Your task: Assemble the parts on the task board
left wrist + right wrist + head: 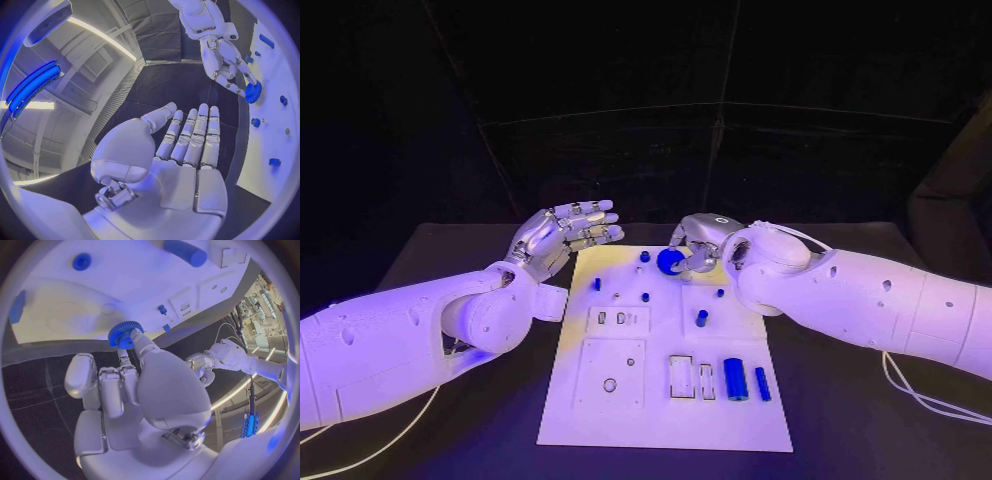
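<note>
In the head view the right hand (700, 247) covers only part of the blue gear (671, 261). The small blue pegs (646, 296) are too small to tell apart.

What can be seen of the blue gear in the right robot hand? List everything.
The blue gear is a small round wheel with fine teeth around its rim, plastic by its look. The right robot hand pinches it between fingertips at the far end of the task board, near the board's surface; whether it touches the board cannot be told. In the left wrist view it is seen edge-on against the white plate, and nothing but those fingers visibly touches it.
</note>
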You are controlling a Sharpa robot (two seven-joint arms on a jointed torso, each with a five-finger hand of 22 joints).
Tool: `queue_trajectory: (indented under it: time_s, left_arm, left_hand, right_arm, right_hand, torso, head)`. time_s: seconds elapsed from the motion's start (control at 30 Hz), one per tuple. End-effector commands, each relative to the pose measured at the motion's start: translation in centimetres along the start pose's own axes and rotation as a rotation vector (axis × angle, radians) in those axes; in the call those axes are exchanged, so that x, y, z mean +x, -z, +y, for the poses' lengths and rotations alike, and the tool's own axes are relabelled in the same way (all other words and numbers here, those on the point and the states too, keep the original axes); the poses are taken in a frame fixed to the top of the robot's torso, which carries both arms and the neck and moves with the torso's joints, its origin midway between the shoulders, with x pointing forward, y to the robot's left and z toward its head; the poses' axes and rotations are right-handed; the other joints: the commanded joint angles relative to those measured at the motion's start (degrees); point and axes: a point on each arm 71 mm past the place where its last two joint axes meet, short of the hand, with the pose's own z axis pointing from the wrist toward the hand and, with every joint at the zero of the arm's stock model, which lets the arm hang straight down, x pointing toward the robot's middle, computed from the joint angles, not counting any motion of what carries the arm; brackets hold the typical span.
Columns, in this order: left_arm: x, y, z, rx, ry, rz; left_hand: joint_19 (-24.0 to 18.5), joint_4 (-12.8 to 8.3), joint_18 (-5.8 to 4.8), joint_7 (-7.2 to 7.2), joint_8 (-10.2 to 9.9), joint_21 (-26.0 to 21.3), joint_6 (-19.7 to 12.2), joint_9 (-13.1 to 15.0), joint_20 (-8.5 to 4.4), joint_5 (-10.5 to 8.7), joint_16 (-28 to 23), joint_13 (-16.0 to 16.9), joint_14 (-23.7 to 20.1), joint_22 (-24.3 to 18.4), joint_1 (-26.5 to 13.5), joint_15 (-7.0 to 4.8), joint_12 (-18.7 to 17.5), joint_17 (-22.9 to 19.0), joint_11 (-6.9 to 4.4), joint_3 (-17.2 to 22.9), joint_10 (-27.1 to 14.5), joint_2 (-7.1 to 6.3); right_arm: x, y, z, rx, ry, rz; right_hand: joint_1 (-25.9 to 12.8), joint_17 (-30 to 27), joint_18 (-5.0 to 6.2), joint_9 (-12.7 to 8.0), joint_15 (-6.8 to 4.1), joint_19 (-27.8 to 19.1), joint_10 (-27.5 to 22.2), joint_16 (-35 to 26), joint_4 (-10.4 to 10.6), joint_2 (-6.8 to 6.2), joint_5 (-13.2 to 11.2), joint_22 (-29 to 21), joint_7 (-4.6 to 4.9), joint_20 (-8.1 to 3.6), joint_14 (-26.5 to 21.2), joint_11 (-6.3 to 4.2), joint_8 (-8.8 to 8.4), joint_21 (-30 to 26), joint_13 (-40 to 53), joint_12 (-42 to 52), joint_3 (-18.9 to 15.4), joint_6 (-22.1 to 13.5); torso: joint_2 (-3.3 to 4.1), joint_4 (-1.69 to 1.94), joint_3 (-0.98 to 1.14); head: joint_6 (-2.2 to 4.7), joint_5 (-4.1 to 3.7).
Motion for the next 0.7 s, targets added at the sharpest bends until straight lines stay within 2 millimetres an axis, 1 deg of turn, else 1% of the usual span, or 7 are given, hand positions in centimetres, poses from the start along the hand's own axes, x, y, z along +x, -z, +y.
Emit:
queue_trajectory:
  time_s: [0.03, 0.17, 0.2, 0.23, 0.3, 0.4, 0.7]
  left_arm:
    - [0.2, 0.0, -0.2, 0.009, 0.006, 0.016]
    - [0.3, -0.1, -0.2, 0.009, 0.007, 0.017]
    - [0.3, -0.1, -0.2, 0.009, 0.007, 0.017]
    - [0.3, -0.1, -0.1, 0.009, 0.007, 0.017]
    - [0.3, -0.1, -0.1, 0.01, 0.007, 0.017]
    - [0.3, -0.1, -0.1, 0.01, 0.006, 0.017]
    - [0.4, -0.2, -0.1, 0.009, 0.006, 0.018]
  left_hand:
    - [0.6, 0.0, 1.05, 4.89, 0.3, -0.3, -0.3, 0.0, 0.0, 0.16, 0.4, 0.0, 0.4, -0.1, -0.4, -0.1, 0.3, -0.1, -0.01, 0.3, 0.3, 0.06]
    - [0.6, 0.0, 1.05, 4.89, 0.3, -0.3, -0.3, 0.0, 0.0, 0.16, 0.4, 0.0, 0.4, -0.1, -0.4, -0.1, 0.3, -0.1, -0.01, 0.3, 0.3, 0.06]
    - [0.6, 0.0, 1.05, 4.89, 0.3, -0.3, -0.3, 0.0, 0.0, 0.16, 0.4, 0.0, 0.4, -0.1, -0.4, -0.1, 0.3, -0.1, -0.01, 0.3, 0.3, 0.06]
    - [0.6, 0.0, 1.05, 4.89, 0.3, -0.3, -0.3, 0.0, 0.0, 0.16, 0.4, 0.0, 0.4, -0.1, -0.4, -0.1, 0.3, -0.1, -0.01, 0.3, 0.3, 0.06]
    - [0.6, 0.0, 1.05, 4.89, 0.3, -0.3, -0.3, 0.0, 0.0, 0.16, 0.4, 0.0, 0.4, -0.1, -0.4, -0.1, 0.3, -0.1, -0.01, 0.3, 0.3, 0.06]
    - [0.6, 0.0, 1.05, 4.89, 0.3, -0.3, -0.3, 0.0, 0.0, 0.16, 0.4, 0.0, 0.4, -0.1, -0.4, -0.1, 0.3, -0.1, -0.01, 0.3, 0.3, 0.06]
    - [0.6, 0.0, 1.04, 4.89, 0.4, -0.4, -0.3, 0.0, 0.0, 0.16, 0.4, 0.0, 0.3, -0.1, -0.5, -0.1, 0.4, -0.1, -0.01, 0.4, 0.3, -0.02]
  right_arm:
    - [-0.4, -0.5, 1.1, -0.035, 0.064, -0.063]
    - [-0.2, -1.2, 2.5, -0.064, 0.08, -0.07]
    - [-0.2, -1.4, 2.8, -0.069, 0.082, -0.07]
    - [-0.1, -1.7, 3.2, -0.076, 0.085, -0.069]
    - [0.1, -2.1, 3.7, -0.082, 0.09, -0.064]
    - [0.3, -2.4, 4.1, -0.085, 0.095, -0.055]
    - [1.1, -3.5, 4.9, -0.085, 0.113, -0.008]
  right_hand:
    - [-0.3, 10.6, -1.05, 0.2, -0.45, 0.0, 0.3, 0.3, 0.1, -0.34, 0.1, 0.1, -1.75, -0.21, 5.0, -0.12, -0.26, 0.3, 5.5, -0.2, 0.6, 3.2]
    - [-0.3, 10.6, -1.05, 0.2, -0.45, 0.0, 0.3, 0.3, 0.1, -0.34, 0.1, 0.1, -1.74, -0.21, 5.0, -0.11, -0.28, 0.3, 5.5, -0.2, 0.6, 3.2]
    - [-0.4, 10.6, -1.06, 0.2, -0.45, 0.0, 0.3, 0.3, 0.1, -0.37, 0.1, 0.1, -1.73, -0.21, 5.0, -0.11, -0.34, 0.3, 5.5, -0.3, 0.7, 3.2]
    - [-0.4, 10.6, -1.06, 0.2, -0.45, 0.0, 0.3, 0.3, 0.1, -0.37, 0.1, 0.1, -1.73, -0.21, 5.0, -0.11, -0.34, 0.3, 5.5, -0.3, 0.7, 3.2]
    - [-0.4, 10.6, -1.06, 0.2, -0.45, 0.0, 0.3, 0.3, 0.1, -0.37, 0.1, 0.1, -1.73, -0.21, 5.0, -0.11, -0.34, 0.3, 5.5, -0.3, 0.7, 3.2]
    - [-0.5, 10.6, -1.06, 0.1, -0.44, 0.0, 0.2, 0.3, 0.1, -0.42, 0.1, 0.1, -1.71, -0.2, 5.0, -0.09, -0.47, 0.3, 5.5, -0.3, 0.8, 3.1]
    - [-1.1, 10.5, -1.05, 0.0, -0.33, 0.0, 0.0, 0.3, 0.0, -0.78, -0.3, 0.0, -1.51, -0.14, 5.0, 0.06, -1.09, 0.3, 5.2, -0.6, 1.3, 2.7]
  torso:
    - [0.06, 0.09, 0.05]
    - [0.05, 0.06, 0.05]
    - [0.07, 0.12, 0.03]
    - [0.07, -0.05, 0.1]
    - [0.08, -0.09, 0.12]
    - [0.09, -0.19, 0.15]
    - [0.08, -0.2, 0.18]
  head:
    - [-0.11, 0.17]
    - [-0.11, 0.31]
    - [-0.14, 0.33]
    - [-0.19, 0.52]
    - [-0.22, 0.53]
    - [-0.26, 0.56]
    - [-0.42, 0.52]
